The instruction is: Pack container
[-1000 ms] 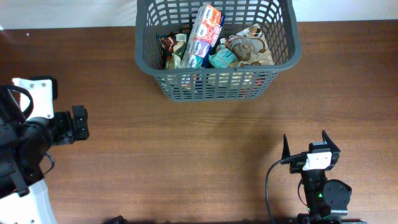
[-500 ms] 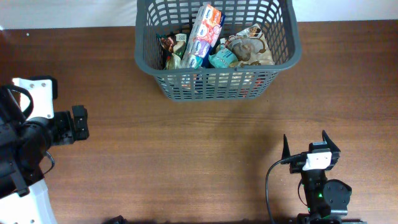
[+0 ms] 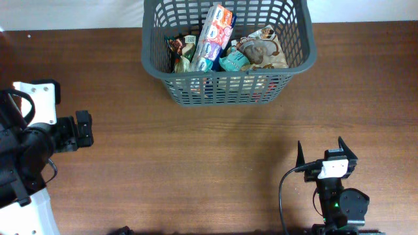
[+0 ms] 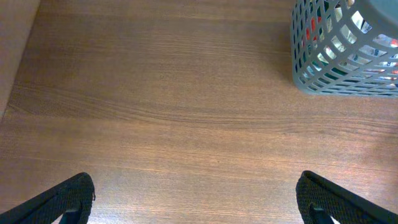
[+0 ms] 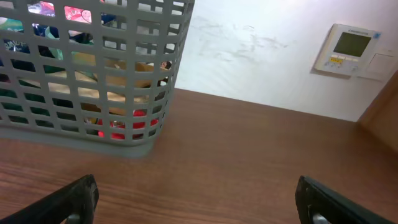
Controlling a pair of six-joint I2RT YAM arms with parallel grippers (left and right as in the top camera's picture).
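Container (image 3: 228,91) sits at the far middle of the table (image 3: 196,150), long axis running left to right, upright, mouth up. Inside: tall blue-and-white packet (image 3: 214,29) leaning near the middle, brown packet (image 3: 261,47) to its right, teal packet (image 3: 230,61) between them, small dark packet (image 3: 177,52) at the left end. No loose packet visible on the wood around it, so I judge packing done or nearly done.

My right gripper (image 3: 320,149) is at the near edge, fingers spread wide, holding nothing. The basket is ahead of it and off to the left, well apart. My left gripper (image 3: 83,129) is out at the left side, also spread and empty. The basket is ahead of it and to the right, well apart too.

Right arm looks a bit nearer to the basket's near right corner. If anything more goes in, I'd expect the reach to be forward and inward over the near long wall.
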